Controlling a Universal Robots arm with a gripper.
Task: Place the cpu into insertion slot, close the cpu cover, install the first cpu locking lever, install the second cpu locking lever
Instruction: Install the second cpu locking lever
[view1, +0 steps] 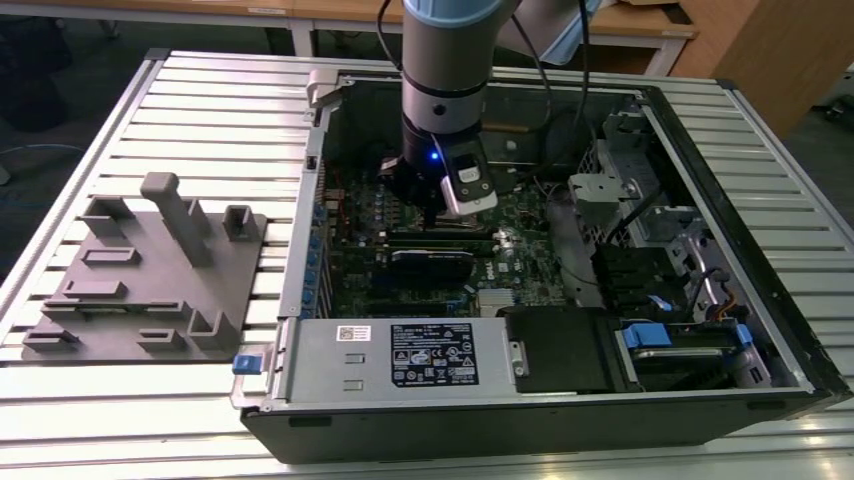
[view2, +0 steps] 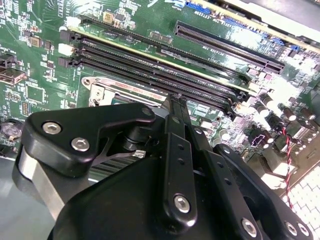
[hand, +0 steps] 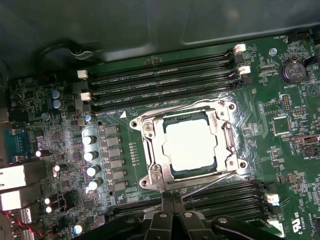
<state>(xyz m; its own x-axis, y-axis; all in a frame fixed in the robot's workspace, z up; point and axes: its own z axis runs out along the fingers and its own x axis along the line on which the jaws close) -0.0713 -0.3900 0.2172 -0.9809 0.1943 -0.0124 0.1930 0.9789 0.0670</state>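
Observation:
The cpu (hand: 191, 145), with its silver-grey top, lies flat in the insertion slot (hand: 146, 181) on the green board. The cpu cover (hand: 150, 136), a silver frame, is down around it. A thin wire lever (hand: 210, 182) runs slanted along the socket edge nearest my gripper (hand: 173, 198). The black fingers are pressed together, their tips right at that lever's end; whether they pinch it is hidden. A second thin lever (hand: 175, 110) lies along the opposite edge. In the second wrist view my gripper (view2: 175, 102) stands just over a socket corner (view2: 98, 93). In the exterior view it (view1: 451, 214) hangs inside the open computer case.
Long black memory slots (hand: 160, 80) flank the socket on both sides, with silver capacitors (hand: 92, 155) beside it. The case walls (view1: 747, 160), a grey power supply (view1: 400, 355) and drive bays (view1: 681, 340) ring the board. A grey part fixture (view1: 147, 270) lies on the exterior view's left.

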